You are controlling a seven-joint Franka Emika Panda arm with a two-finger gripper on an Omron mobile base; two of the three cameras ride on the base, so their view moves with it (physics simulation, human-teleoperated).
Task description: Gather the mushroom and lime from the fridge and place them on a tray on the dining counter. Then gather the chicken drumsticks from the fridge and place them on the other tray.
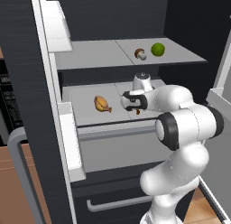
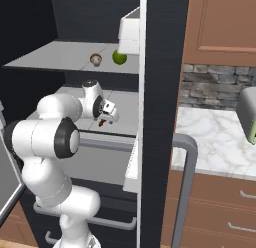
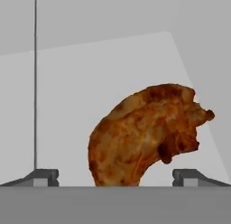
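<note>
Fridge (image 1: 135, 20): open, dark interior, two pale grey shelves in view, door swung out on either side of the base views.
Upper shelf (image 1: 90, 56): carries the mushroom (image 1: 140, 53) and the lime (image 1: 158, 49), side by side near the right end, just apart; same pair seen from the right base view, mushroom (image 2: 95, 59) left of lime (image 2: 119, 57).
Lower shelf (image 1: 85, 96): carries two chicken drumsticks.
Left drumstick (image 1: 102, 104): lying free on the shelf, beside the gripper and apart from it.
Right drumstick (image 3: 144, 137): directly in front of the hand camera, browned, thick end low and centred, bone end pointing up and right; in the base views mostly hidden by the hand, only a small brown tip visible below it (image 2: 102, 123).
Gripper (image 3: 115, 175): reaching over the lower shelf, jaws spread wide, one fingertip (image 3: 43, 175) to each side of the right drumstick, neither pad touching it; nothing held.
Arm (image 1: 185, 119): bent at the elbow, forearm level with the lower shelf, hand turned into the fridge.
Drawer handle (image 1: 117, 203): below the shelves, closed.
</note>
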